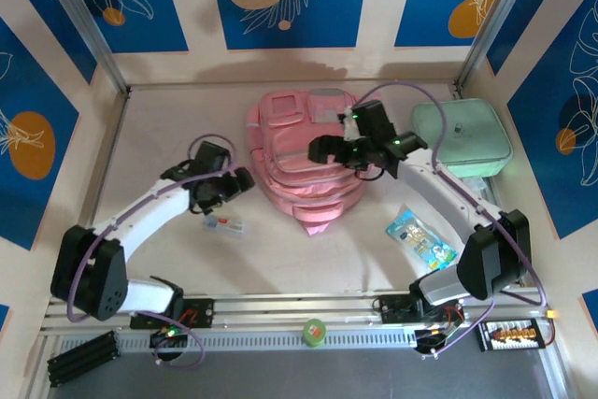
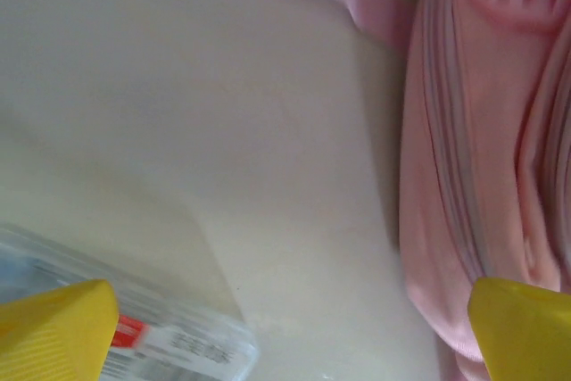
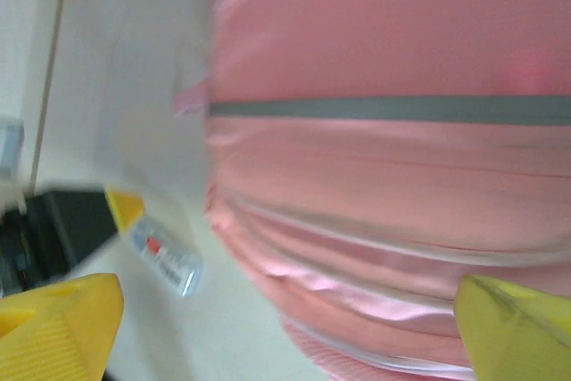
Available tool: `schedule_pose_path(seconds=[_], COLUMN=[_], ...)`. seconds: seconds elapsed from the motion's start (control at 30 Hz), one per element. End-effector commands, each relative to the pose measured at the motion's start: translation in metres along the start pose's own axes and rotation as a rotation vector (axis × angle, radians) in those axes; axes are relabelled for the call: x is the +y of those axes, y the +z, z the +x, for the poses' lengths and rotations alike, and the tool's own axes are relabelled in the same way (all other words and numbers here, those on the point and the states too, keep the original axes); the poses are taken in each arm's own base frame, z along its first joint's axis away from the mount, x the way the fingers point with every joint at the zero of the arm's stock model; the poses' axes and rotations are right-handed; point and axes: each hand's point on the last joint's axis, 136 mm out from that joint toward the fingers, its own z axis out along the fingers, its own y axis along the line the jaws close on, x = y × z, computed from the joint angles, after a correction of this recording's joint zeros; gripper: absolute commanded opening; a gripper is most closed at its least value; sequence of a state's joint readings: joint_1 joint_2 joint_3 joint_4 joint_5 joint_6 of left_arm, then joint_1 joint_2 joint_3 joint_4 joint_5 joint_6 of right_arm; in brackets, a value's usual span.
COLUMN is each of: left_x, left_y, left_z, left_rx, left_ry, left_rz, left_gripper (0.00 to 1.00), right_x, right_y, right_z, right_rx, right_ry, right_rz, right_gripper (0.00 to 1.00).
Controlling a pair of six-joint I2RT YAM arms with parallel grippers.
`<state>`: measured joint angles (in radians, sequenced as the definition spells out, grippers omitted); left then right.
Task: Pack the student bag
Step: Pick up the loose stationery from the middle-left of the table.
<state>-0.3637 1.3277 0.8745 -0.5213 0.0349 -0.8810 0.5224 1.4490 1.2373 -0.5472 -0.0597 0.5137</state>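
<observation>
Top external | soft, rounded pink student bag [image 1: 290, 161] | left hand [image 1: 247, 179] spread empty | right hand [image 1: 318, 149] spread empty

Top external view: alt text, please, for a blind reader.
A pink bag lies in the middle, the right claw over it and the left claw by its left edge. A mint case sits far right; a clear packet and a blue packet lie on the near side.
</observation>
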Motion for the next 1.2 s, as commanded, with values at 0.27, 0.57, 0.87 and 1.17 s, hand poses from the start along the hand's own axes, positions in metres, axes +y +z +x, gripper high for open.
schedule_pose_path(seconds=[0.27, 0.57, 0.87, 1.17], left_x=[0.084, 0.119, 0.124, 0.123], left_y=[-0.049, -0.067, -0.067, -0.072], left_z=[-0.068, -0.089, -0.089, -0.093], left_rx=[-0.126, -0.206, -0.202, -0.221], left_ry=[-0.112, -0.209, -0.213, -0.222], left_rz=[-0.070, -0.072, -0.057, -0.051], left_gripper=[1.00, 1.00, 1.00, 1.00], right_x=[0.101, 0.130, 0.132, 0.148], right_y=[0.113, 0.173, 0.213, 0.229], right_z=[0.095, 0.152, 0.155, 0.177], right_rx=[0.264, 0.376, 0.381, 0.422], right_ry=[-0.652, -0.906, -0.992, -1.057], right_rz=[-0.045, -0.112, -0.096, -0.204], right_gripper=[0.88, 0.84, 0.82, 0.76])
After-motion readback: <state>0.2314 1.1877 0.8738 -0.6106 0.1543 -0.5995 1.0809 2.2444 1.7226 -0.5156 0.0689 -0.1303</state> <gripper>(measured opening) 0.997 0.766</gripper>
